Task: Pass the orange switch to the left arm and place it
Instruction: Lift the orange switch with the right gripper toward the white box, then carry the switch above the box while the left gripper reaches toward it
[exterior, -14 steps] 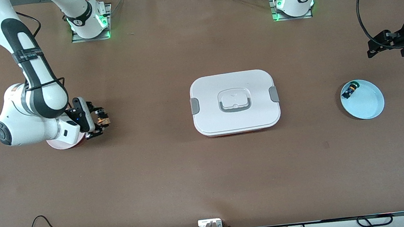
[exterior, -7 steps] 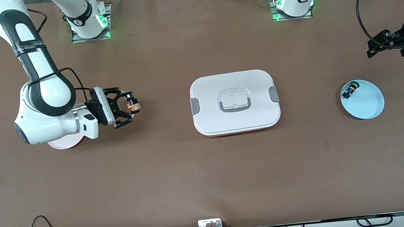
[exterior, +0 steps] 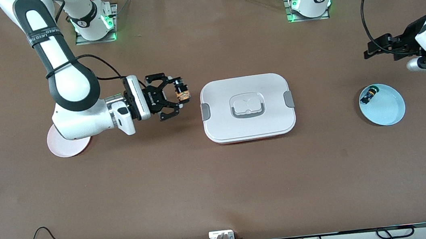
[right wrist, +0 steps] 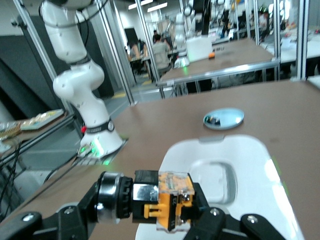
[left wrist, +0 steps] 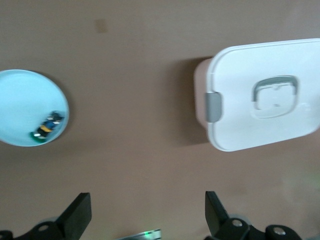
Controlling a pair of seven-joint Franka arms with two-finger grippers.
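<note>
My right gripper (exterior: 180, 94) is shut on the orange switch (exterior: 182, 92), a small black and silver cylinder with an orange part, and holds it sideways in the air beside the box's end toward the right arm. The switch shows at the bottom of the right wrist view (right wrist: 161, 201), between the black fingers (right wrist: 214, 221). The white lidded box (exterior: 247, 107) sits mid-table and also shows in the left wrist view (left wrist: 265, 95) and the right wrist view (right wrist: 250, 165). My left gripper (exterior: 369, 52) is open and empty, in the air near the light blue plate (exterior: 388, 108); its fingers (left wrist: 80, 212) stand wide apart.
The light blue plate holds a small black part with a blue-yellow body (exterior: 368, 95), which also shows in the left wrist view (left wrist: 46, 128). A pink plate (exterior: 66, 145) lies partly under the right arm. Both arm bases stand along the table's edge farthest from the front camera.
My right gripper has carried the orange switch from over the pink plate to just beside the box. My left gripper has shifted a little toward the box.
</note>
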